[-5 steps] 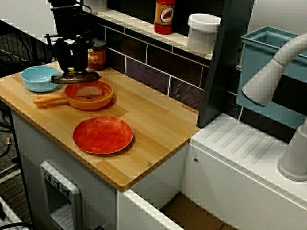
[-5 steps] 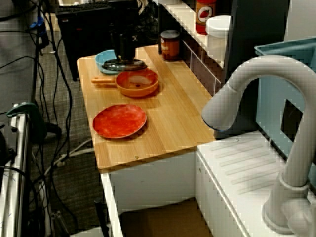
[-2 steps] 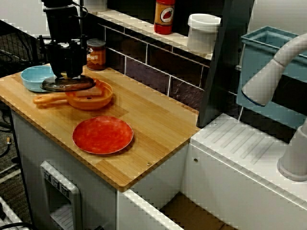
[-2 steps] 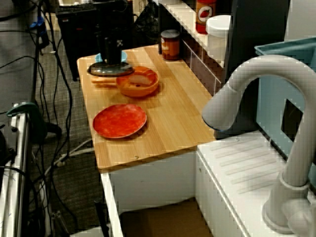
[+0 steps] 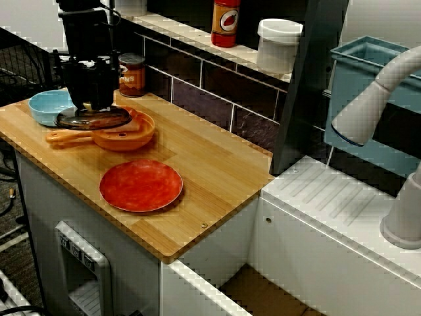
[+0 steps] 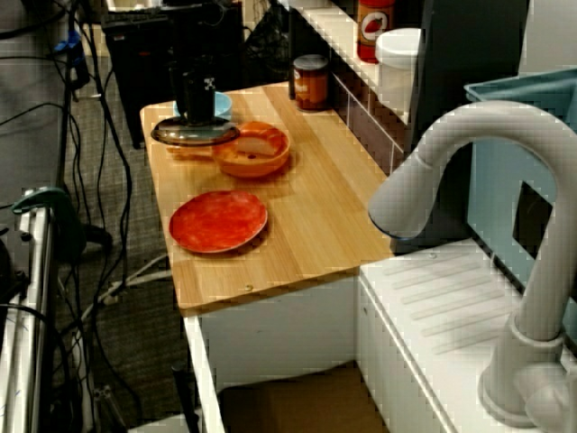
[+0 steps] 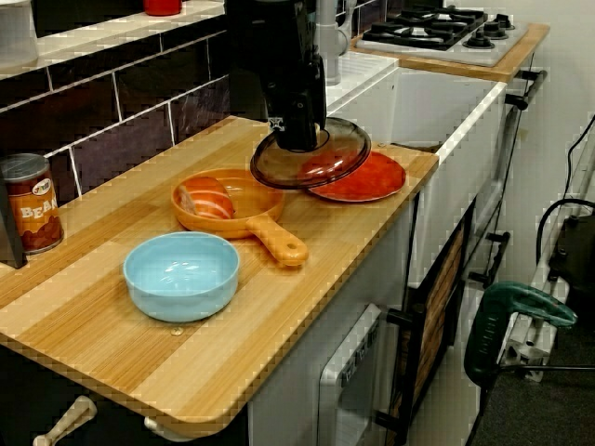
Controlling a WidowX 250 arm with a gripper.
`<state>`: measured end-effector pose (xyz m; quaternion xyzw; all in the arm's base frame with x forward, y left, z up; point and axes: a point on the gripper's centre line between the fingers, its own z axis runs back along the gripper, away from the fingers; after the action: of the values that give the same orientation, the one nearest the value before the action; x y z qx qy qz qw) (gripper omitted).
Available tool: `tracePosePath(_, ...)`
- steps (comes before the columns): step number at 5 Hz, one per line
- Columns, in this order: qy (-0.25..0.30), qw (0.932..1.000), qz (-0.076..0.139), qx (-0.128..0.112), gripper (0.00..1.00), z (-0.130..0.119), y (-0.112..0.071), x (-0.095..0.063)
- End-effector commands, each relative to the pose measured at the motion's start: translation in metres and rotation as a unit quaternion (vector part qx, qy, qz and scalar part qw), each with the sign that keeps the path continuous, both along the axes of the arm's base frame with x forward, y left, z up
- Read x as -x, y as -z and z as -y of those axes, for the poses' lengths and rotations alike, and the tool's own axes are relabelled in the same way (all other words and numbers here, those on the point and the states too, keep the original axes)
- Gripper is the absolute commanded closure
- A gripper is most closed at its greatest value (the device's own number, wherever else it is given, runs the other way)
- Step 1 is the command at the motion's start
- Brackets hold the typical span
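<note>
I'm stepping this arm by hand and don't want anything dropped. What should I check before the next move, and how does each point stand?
1. Hold: the gripper is shut on the glass lid, lid off the counter: ok.
2. Lid level: not ok, tilted in the view from the bowl end.
3. Lid clear of the orange pan: cannot tell, they overlap in every view.
4. Contents: food piece inside the pan: ok.
5. Nearby blue bowl upright, empty: ok.
6. Nearby red plate bare, apart from the pan: ok.

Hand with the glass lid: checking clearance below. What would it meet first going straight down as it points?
Probably the orange pan's handle; the glass lid in the hand would touch it first. Depth is unclear.
</note>
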<state>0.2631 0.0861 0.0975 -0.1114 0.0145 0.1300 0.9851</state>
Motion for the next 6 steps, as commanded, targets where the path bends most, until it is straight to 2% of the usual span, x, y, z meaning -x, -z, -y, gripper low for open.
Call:
tracePosePath(1,-0.011,0.9992,0.027,-0.028,1.00,-0.011,-0.013,-0.021)
tracePosePath(3,-0.030,0.9973,0.022,-0.062,1.00,-0.025,0.002,-0.044)
tracePosePath(5,-0.039,0.9963,0.025,-0.073,1.00,-0.030,0.005,-0.058)
tracePosePath(6,-0.041,0.9960,0.026,-0.075,1.00,-0.031,0.006,-0.059)
